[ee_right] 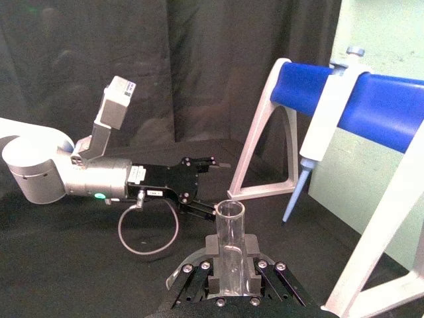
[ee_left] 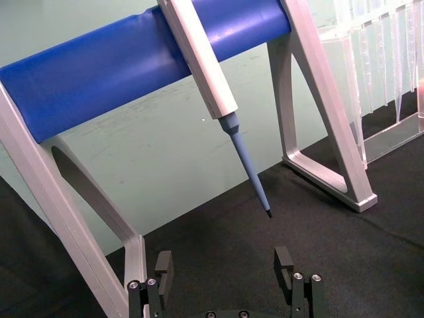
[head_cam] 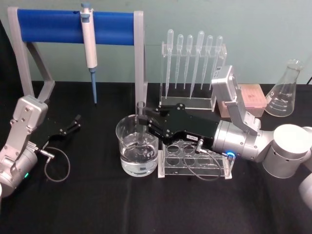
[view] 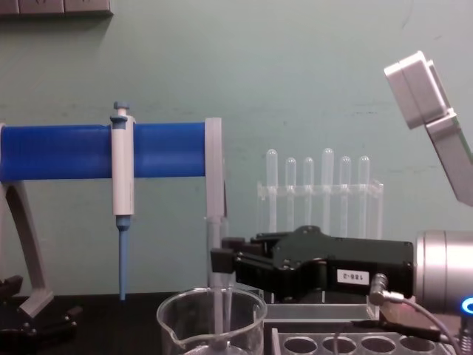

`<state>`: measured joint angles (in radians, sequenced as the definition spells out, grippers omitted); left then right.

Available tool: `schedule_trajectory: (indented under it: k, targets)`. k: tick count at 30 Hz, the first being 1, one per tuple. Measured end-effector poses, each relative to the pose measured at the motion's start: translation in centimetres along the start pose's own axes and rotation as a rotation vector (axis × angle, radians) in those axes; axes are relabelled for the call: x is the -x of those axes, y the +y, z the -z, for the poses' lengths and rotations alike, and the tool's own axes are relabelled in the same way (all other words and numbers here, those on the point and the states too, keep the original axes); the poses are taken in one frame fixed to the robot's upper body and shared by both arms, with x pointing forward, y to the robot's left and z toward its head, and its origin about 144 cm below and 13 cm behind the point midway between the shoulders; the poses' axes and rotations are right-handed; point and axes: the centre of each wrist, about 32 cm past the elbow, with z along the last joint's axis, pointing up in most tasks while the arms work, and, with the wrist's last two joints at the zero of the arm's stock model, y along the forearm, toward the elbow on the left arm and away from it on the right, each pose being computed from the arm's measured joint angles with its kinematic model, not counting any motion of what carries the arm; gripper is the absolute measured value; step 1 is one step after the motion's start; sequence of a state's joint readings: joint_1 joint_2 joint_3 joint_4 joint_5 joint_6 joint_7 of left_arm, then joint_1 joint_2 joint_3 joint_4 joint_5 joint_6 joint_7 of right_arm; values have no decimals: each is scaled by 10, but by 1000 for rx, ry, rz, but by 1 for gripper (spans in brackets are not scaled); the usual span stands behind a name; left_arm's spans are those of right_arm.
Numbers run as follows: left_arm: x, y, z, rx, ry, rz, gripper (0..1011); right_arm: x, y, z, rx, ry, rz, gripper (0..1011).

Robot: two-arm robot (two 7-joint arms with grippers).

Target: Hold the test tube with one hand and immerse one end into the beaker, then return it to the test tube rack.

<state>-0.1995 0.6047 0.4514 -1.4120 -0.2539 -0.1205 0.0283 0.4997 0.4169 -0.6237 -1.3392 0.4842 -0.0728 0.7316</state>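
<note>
Label "188-2" marks right gripper [view: 219, 260] — clamped on test tube [view: 215, 285] dipping into beaker [view: 211, 325].

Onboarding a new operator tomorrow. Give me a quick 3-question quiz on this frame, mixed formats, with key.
1. True or false: the right gripper holds the test tube upright with its lower end inside the beaker.
2. The left gripper is: A) shut on the micropipette B) open, holding nothing C) shut on the flask.
3. Fill in: just right of the beaker stands a clear tube ____.

Key: 1 true; 2 B; 3 rack.
</note>
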Motion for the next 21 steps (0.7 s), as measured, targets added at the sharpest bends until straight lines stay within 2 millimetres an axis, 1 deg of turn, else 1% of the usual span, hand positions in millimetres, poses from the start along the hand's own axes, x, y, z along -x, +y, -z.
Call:
schedule_trajectory:
  k: [3,8,14,21]
  targets:
    - [0,0,0,0,0,0,1000,-2,2,-4,-9,-5,-15,226]
    - [0,0,0,0,0,0,1000,-4,4,-16,-27,-10,-30,226]
    - [0,0,0,0,0,0,1000,-6,1,-33,-38,-22,-42,226]
    - [0,0,0,0,0,0,1000,-3,-3,-52,-45,-35,-64,226]
